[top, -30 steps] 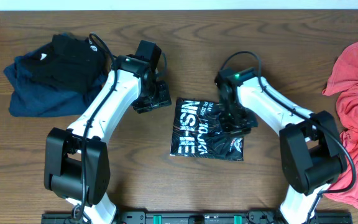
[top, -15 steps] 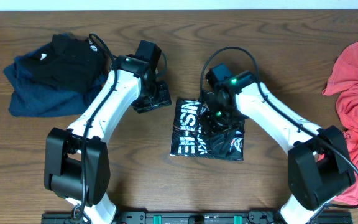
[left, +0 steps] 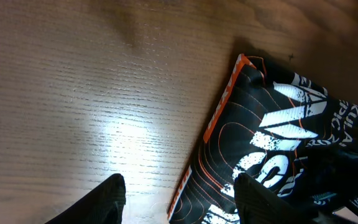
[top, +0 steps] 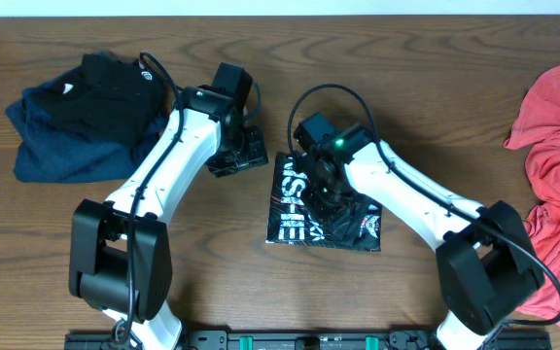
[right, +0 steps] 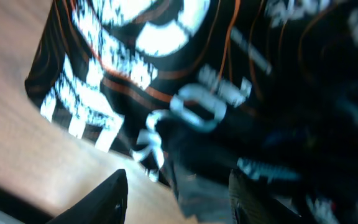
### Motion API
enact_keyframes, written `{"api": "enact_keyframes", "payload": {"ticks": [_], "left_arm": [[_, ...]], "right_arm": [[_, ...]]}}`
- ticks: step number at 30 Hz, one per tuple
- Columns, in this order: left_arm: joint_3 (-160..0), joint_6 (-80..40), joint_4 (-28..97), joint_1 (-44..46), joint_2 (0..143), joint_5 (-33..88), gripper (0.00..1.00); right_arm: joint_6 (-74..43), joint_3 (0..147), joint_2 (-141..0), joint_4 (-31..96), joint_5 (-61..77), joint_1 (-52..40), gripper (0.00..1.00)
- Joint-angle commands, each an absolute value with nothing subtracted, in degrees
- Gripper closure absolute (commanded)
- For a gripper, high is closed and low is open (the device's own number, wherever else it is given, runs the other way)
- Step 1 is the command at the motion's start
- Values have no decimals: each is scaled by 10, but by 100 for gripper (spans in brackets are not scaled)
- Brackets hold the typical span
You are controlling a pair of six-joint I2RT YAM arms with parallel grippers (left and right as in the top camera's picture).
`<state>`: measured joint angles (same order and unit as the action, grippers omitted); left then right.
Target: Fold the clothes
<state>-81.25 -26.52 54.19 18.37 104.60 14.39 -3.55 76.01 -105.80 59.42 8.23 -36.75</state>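
Right wrist view blurred; right claw [right: 176, 198] spread over the folded black jersey [top: 295, 212] at desk [top: 436, 68] centre, contact unclear; left claw [left: 182, 200] spread, empty, just beside the jersey's edge; one coral-red garment [top: 557, 126] cut off at right edge; one dark clothes pile [top: 71, 131] far left.

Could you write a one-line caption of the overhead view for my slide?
Right gripper over the folded black jersey; left gripper beside it; coral-red garment at the right edge.
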Motion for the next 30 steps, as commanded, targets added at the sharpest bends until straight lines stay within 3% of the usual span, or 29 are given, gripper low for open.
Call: {"api": "enact_keyframes", "payload": {"ticks": [1,10,21,30], "left_arm": [[-807,-255,546,183,1050,138,42],[-807,-255,546,183,1050,138,42],[-807,-255,546,183,1050,138,42],[-807,-255,547,183,1050,138,42]], "right_arm": [[-27,761,-1071,577,62,-378,49],[-32,761,-1096,572,62,-394,51],[-73,761,-1102,564,55,-393,97],[-132,761,-1100,571,23,-393,99]]}}
